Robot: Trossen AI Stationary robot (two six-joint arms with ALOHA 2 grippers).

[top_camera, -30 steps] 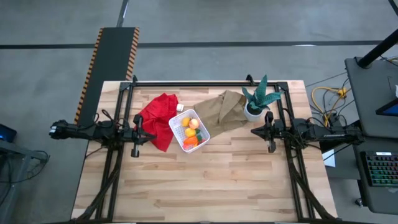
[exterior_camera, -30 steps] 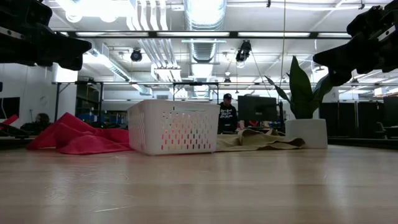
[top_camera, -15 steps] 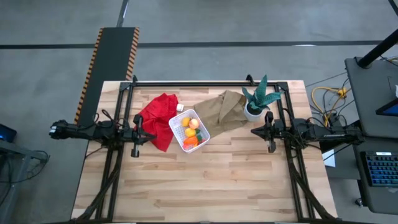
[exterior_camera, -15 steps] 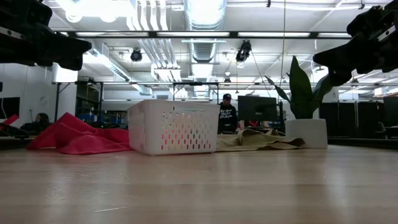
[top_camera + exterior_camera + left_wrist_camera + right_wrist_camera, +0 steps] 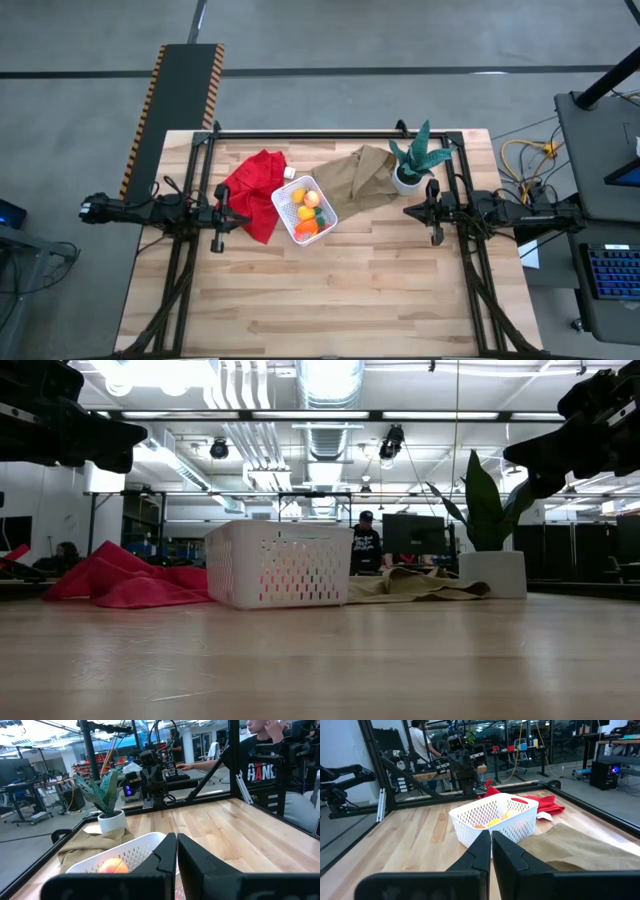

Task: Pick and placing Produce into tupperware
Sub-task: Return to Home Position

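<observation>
Plainly, the tupperware (image 5: pixel 270 565) holds the Produce (image 5: pixel 308 212); left pincer (image 5: pixel 176 839) and right pincer (image 5: pixel 490 835) sit closed, empty.

Near table (image 5: pixel 330 290) open, tupperware (image 5: pixel 285 207), cloth (image 5: pixel 252 185), tan cloth (image 5: pixel 358 178), plant (image 5: pixel 416 158) beyond

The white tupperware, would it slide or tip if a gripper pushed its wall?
Probably slides: the tupperware sits low and wide, flat on the wooden table. Likely light, its walls are perforated. The produce inside may roll.

Perforated plastic tupperware (image 5: pixel 278 565), soft red cloth (image 5: pixel 250 185), creased tan cloth (image 5: pixel 355 175), smooth matt wooden table (image 5: pixel 330 290)
</observation>
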